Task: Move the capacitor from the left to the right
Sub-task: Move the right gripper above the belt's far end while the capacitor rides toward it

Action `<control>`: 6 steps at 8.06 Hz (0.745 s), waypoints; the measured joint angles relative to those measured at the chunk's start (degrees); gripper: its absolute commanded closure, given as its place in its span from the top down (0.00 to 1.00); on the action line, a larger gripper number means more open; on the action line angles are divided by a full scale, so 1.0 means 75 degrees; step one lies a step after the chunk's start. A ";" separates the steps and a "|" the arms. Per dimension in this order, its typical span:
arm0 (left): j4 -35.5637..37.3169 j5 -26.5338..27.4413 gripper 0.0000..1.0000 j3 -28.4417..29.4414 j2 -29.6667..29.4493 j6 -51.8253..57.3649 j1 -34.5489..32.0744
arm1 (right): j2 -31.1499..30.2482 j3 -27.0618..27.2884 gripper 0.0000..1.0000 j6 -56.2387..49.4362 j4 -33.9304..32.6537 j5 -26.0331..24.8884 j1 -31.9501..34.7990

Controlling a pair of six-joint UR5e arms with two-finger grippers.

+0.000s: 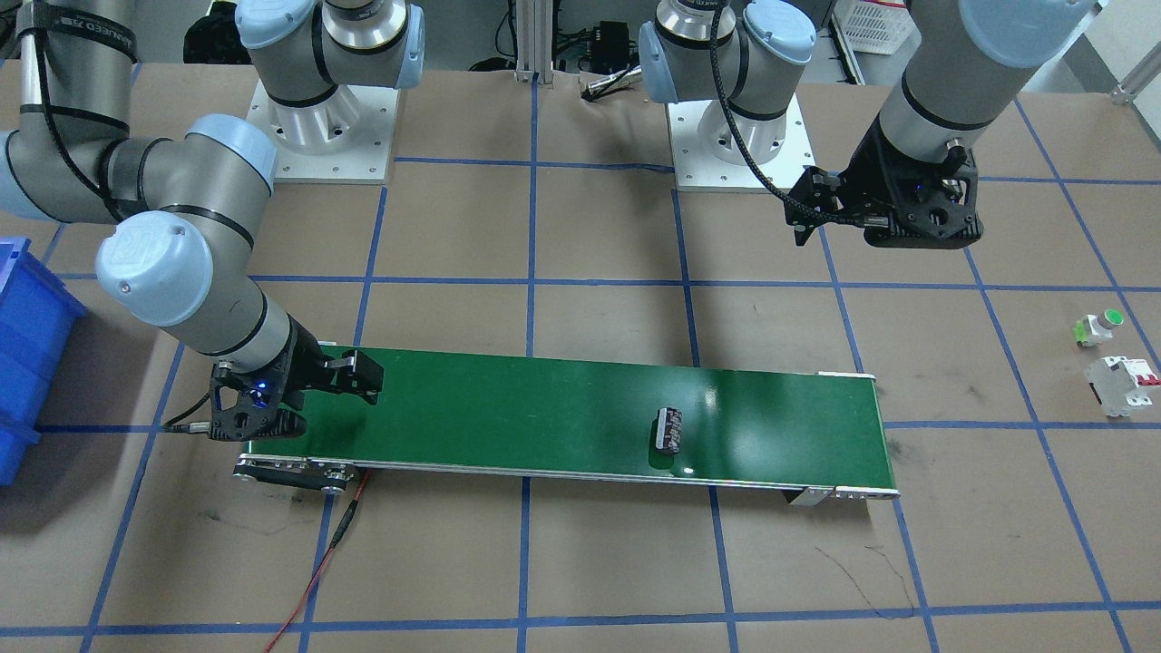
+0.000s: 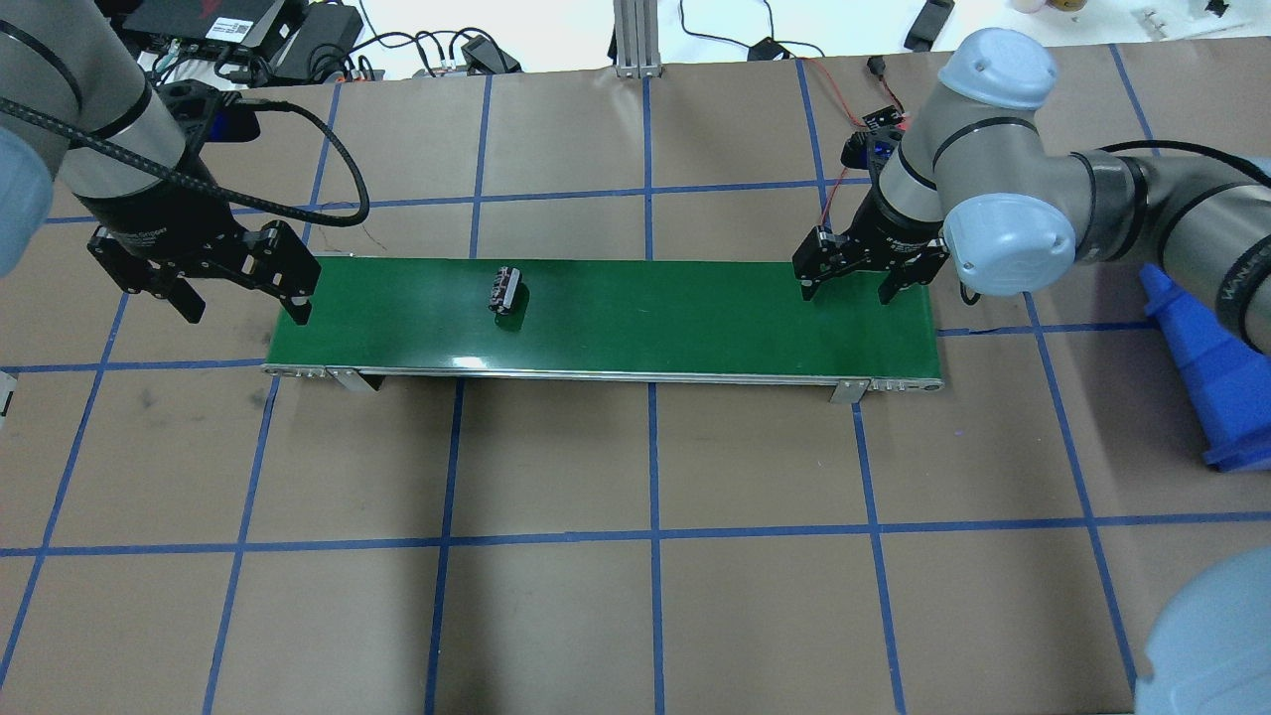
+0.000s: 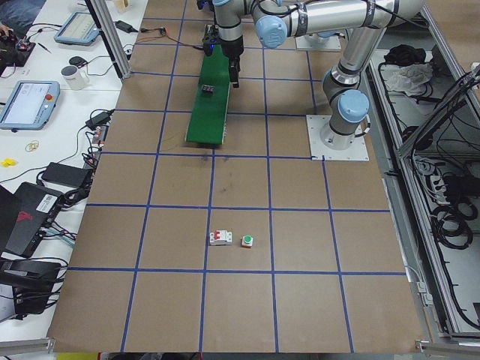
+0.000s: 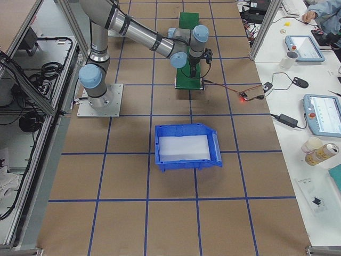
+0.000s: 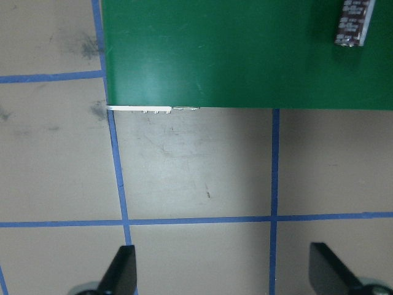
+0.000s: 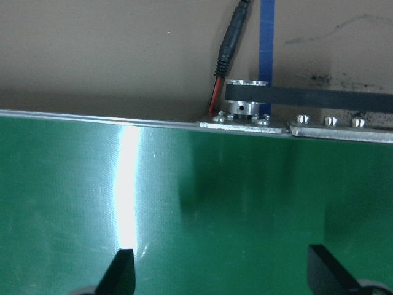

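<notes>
The capacitor (image 2: 507, 289), a small dark cylinder with pale stripes, lies on its side on the green conveyor belt (image 2: 695, 318), in the belt's left part in the overhead view. It also shows in the front view (image 1: 669, 428) and at the top right of the left wrist view (image 5: 354, 23). My left gripper (image 2: 243, 303) is open and empty, raised over the table beside the belt's left end, apart from the capacitor. My right gripper (image 2: 849, 290) is open and empty above the belt's right end; its wrist view shows only belt between the fingertips (image 6: 123, 270).
A white breaker (image 1: 1123, 383) and a green-capped push button (image 1: 1099, 326) sit on the table beyond the belt's left end. A blue bin (image 4: 186, 146) stands off the belt's right end. A red wire (image 1: 317, 571) runs from the belt's motor end.
</notes>
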 measured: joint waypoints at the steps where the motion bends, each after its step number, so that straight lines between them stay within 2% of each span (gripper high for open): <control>1: 0.0001 0.0024 1.00 0.0002 -0.0003 -0.0005 0.0000 | -0.0010 0.0012 1.00 -0.0008 -0.0005 0.0018 -0.0002; 6: 0.0007 0.0048 1.00 -0.0007 -0.0012 -0.0027 0.0000 | -0.0019 0.0022 1.00 -0.0007 -0.0009 0.0099 -0.0005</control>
